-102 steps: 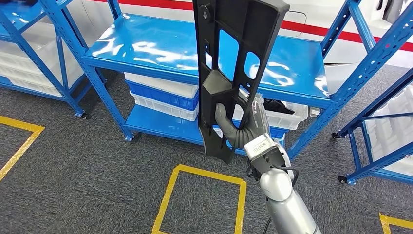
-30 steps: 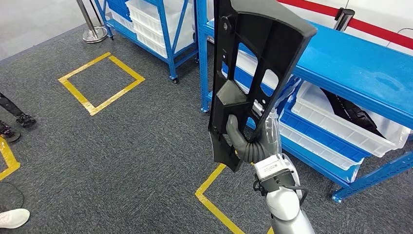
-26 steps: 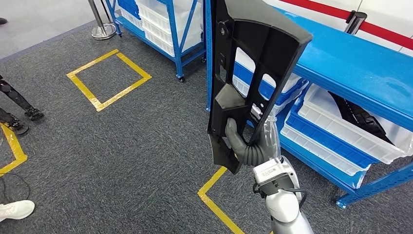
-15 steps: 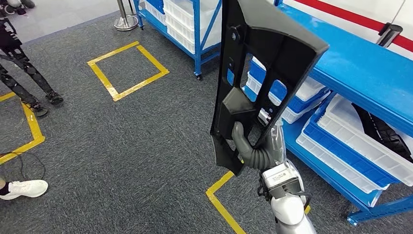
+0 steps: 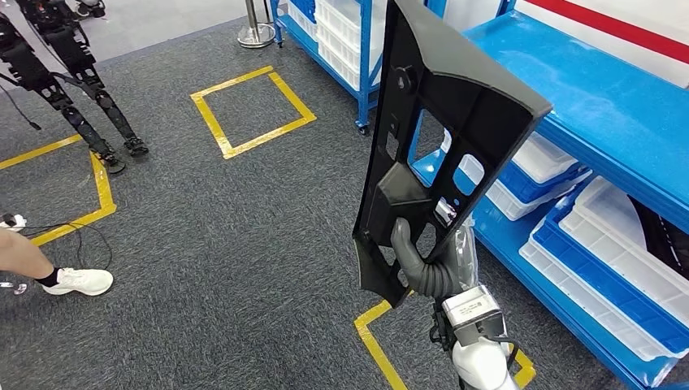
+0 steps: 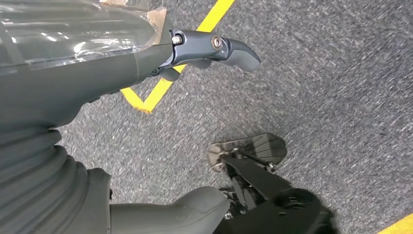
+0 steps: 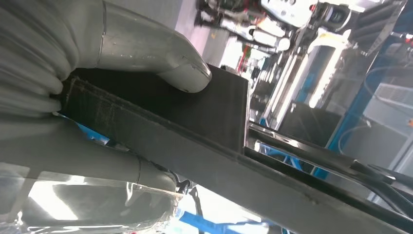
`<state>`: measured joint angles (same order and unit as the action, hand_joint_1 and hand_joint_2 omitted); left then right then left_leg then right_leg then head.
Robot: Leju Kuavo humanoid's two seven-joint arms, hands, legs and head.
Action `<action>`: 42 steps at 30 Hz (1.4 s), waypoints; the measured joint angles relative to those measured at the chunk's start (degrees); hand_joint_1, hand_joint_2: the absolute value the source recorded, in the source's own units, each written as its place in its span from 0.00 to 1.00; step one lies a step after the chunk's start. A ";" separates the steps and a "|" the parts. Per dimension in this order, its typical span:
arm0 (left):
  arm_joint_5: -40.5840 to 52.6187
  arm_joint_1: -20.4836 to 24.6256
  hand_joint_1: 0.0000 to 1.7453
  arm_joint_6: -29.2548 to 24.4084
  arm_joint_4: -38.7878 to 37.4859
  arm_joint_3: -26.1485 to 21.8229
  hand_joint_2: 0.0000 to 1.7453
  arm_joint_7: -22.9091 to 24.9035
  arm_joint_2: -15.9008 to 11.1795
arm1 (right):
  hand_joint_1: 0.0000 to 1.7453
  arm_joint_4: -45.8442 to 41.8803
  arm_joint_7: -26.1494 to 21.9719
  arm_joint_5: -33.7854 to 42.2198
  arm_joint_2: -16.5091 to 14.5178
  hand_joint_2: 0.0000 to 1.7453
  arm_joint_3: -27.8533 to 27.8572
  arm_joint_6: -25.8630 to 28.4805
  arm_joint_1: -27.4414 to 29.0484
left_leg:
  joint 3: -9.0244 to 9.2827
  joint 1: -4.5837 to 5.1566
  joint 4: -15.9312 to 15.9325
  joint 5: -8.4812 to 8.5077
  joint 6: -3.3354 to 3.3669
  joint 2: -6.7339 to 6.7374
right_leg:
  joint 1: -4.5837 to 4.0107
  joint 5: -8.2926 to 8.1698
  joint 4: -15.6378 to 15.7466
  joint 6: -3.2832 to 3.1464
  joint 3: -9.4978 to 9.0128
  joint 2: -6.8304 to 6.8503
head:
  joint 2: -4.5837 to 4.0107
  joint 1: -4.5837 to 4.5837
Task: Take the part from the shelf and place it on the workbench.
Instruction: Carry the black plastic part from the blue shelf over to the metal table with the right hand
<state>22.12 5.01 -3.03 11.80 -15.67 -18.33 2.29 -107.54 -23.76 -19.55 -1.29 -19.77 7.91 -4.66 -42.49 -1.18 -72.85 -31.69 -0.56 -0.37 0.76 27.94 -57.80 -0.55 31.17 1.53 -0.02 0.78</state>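
- Grip unchanged: right hand [image 5: 429, 266] stays wrapped around the lower bar of the black part [image 5: 443, 138], held upright in front of the body.
- Left hand [image 6: 214, 48] hangs empty over the carpet [image 5: 211, 244], fingers apart.
- Whole view has swung left; blue shelf [image 5: 617, 122] now sits at right, so the robot is turning away; workbench not yet seen.

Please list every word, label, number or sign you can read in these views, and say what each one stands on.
No legible text in any view.
A small white label on the silver wrist behind the right hand, which grips the tall black plastic panel part: print too small to read.
Yellow tape squares on the grey carpet carry no writing.
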 joint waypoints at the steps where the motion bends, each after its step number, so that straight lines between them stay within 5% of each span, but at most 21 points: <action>1: -0.03 0.02 0.00 0.04 0.00 -0.01 1.00 0.08 0.01 | 1.00 -0.02 0.07 -0.21 -0.05 1.00 -0.04 -0.12 0.08 | -0.57 0.01 -1.48 -0.26 0.05 0.12 | -0.21 0.04 0.00 -0.06 0.02 0.63 | 0.00 0.02; 3: -0.25 0.02 0.00 -0.13 0.01 -0.03 1.00 0.19 0.01 | 1.00 -0.02 0.14 -0.40 -0.13 1.00 -0.16 -0.67 -0.06 | 1.69 0.09 2.07 1.97 0.51 0.56 | -0.55 0.10 0.00 -0.14 -0.03 1.76 | 0.00 0.01; 6: -0.25 0.26 0.00 -0.61 0.08 -0.09 1.00 0.02 0.10 | 1.00 0.07 -0.05 -0.11 -0.26 1.00 -0.17 -1.57 -0.77 | 7.61 0.95 12.48 5.32 1.83 3.62 | -1.13 0.27 -0.05 -0.02 -0.12 3.17 | 0.01 -0.02; 7: -0.09 0.41 0.00 -0.65 0.10 -0.10 1.00 -0.04 0.16 | 1.00 0.15 -0.16 0.04 -0.33 1.00 -0.14 -1.76 -0.94 | 8.23 1.31 13.82 5.45 2.18 4.17 | -1.22 0.33 -0.05 0.11 -0.12 3.64 | 0.01 -0.02; 9: 0.44 0.66 0.00 -0.65 0.11 -0.11 1.00 -0.09 0.27 | 1.00 0.29 -0.42 0.38 -0.43 1.00 0.03 -1.89 -1.06 | 8.18 1.65 14.37 5.61 2.67 3.19 | -1.24 0.43 0.10 0.41 -0.25 4.66 | 0.01 0.03; 12: 1.41 1.07 0.00 -0.53 0.24 -0.09 1.00 0.05 0.45 | 1.00 0.30 -0.99 0.88 -0.28 1.00 0.87 -1.74 -0.75 | 8.64 1.13 15.60 6.60 3.51 1.39 | -1.05 2.35 -3.09 0.76 1.12 2.02 | 0.00 -0.13; 14: 2.01 1.55 0.00 -0.31 0.38 -0.03 1.00 0.24 0.57 | 1.00 0.28 -1.35 1.12 0.10 1.00 1.71 -1.49 0.10 | 8.57 0.96 15.82 6.92 3.82 0.02 | -0.64 5.46 -10.23 0.59 4.45 -0.54 | 0.00 -0.32; 16: 2.43 1.78 0.00 -0.06 0.44 0.02 1.00 0.43 0.60 | 1.00 0.28 -1.65 1.16 0.46 1.00 2.33 -1.17 1.30 | 8.49 0.94 15.78 6.97 3.84 -1.43 | -0.24 7.11 -15.79 0.95 7.24 -1.09 | 0.01 -0.42; 18: 2.64 1.80 0.00 0.09 0.44 0.04 1.00 0.58 0.60 | 1.00 0.28 -1.92 1.12 0.57 1.00 2.58 -0.82 2.13 | 8.51 0.81 15.60 6.95 3.64 -2.84 | 0.28 5.23 -13.19 2.22 6.25 -1.38 | 0.01 -0.43; 20: 2.84 1.90 0.00 0.28 0.49 0.06 1.00 0.70 0.56 | 1.00 0.25 -2.09 0.95 0.57 1.00 2.65 -0.56 2.56 | 8.31 0.72 15.02 6.72 3.06 -4.15 | 0.97 1.97 -5.47 3.49 2.87 -3.01 | 0.00 -0.49; 21: 2.93 1.98 0.00 0.40 0.52 0.07 1.00 0.79 0.52 | 1.00 0.20 -2.16 0.79 0.55 1.00 2.66 -0.47 2.78 | 8.06 0.74 14.67 6.58 2.67 -4.72 | 1.19 0.95 -2.66 3.60 1.63 -3.73 | 0.00 -0.52; 24: 3.03 1.96 0.00 0.65 0.57 0.07 1.00 1.21 0.32 | 1.00 0.05 -2.25 0.17 0.25 1.00 2.58 -0.22 3.39 | 7.27 0.57 14.37 6.70 1.58 -5.95 | 0.98 0.30 -1.11 2.50 0.96 -3.62 | 0.01 -0.53; 26: 2.90 1.86 0.00 0.77 0.57 0.08 1.00 1.53 0.22 | 1.00 0.01 -2.21 -0.45 -0.30 1.00 2.26 -0.17 3.49 | 6.78 0.28 13.53 6.16 1.08 -4.73 | 0.93 0.06 -1.00 1.73 0.88 -2.75 | 0.01 -0.47; 29: 1.93 1.79 0.00 1.01 0.57 -0.12 1.00 1.68 -0.16 | 1.00 -0.01 -2.02 -1.83 -1.64 1.00 0.91 -0.64 3.89 | 2.81 0.16 4.90 1.40 0.56 -0.63 | 0.49 0.12 -0.87 0.37 0.83 -1.10 | 0.00 -0.22; 31: 1.02 1.24 0.00 1.22 0.56 -0.49 1.00 1.52 -0.57 | 1.00 0.14 -1.96 -2.78 -2.27 1.00 -0.43 -1.23 4.40 | -0.30 0.08 -1.61 -1.08 0.45 0.00 | 0.07 0.26 -0.87 -0.01 0.85 0.16 | 0.00 -0.20; 32: 0.59 0.78 0.00 1.37 0.54 -0.75 1.00 1.35 -0.79 | 1.00 0.31 -2.04 -3.05 -2.43 1.00 -1.15 -1.47 4.59 | -0.59 0.08 -2.25 -0.90 0.51 0.09 | -0.08 0.33 -0.88 -0.11 0.84 0.75 | 0.00 -0.19; 37: -0.67 -0.80 0.00 1.75 0.50 -2.63 1.00 0.33 -2.09 | 1.00 1.32 -2.82 -3.27 -3.03 1.00 -4.21 -1.90 4.67 | 7.39 1.03 12.82 5.01 1.83 3.84 | -0.91 0.78 -0.89 -0.01 0.61 3.33 | 0.00 -0.22; 40: -0.92 -1.31 0.00 1.75 0.46 -3.36 1.00 0.14 -2.49 | 1.00 1.77 -2.92 -3.27 -3.19 1.00 -5.04 -1.90 4.60 | 7.67 1.36 14.05 5.40 2.43 2.56 | -1.07 1.09 -0.83 0.58 0.53 4.69 | 0.01 -0.23; 42: -0.96 -1.62 0.00 1.74 0.43 -3.51 1.00 0.07 -2.64 | 1.00 1.96 -2.95 -3.26 -3.29 1.00 -5.28 -1.88 4.48 | 8.22 1.13 14.97 6.06 3.04 1.37 | -0.99 2.24 -2.70 0.82 1.15 3.14 | 0.01 -0.28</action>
<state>21.16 3.39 -1.28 12.23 -19.19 -18.27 -0.35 -105.57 -26.71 -22.80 -4.58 -25.05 6.02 -0.18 -34.27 -0.06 -57.88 -25.63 2.48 0.99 -0.22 30.19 -60.50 0.28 32.31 4.67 -0.01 0.50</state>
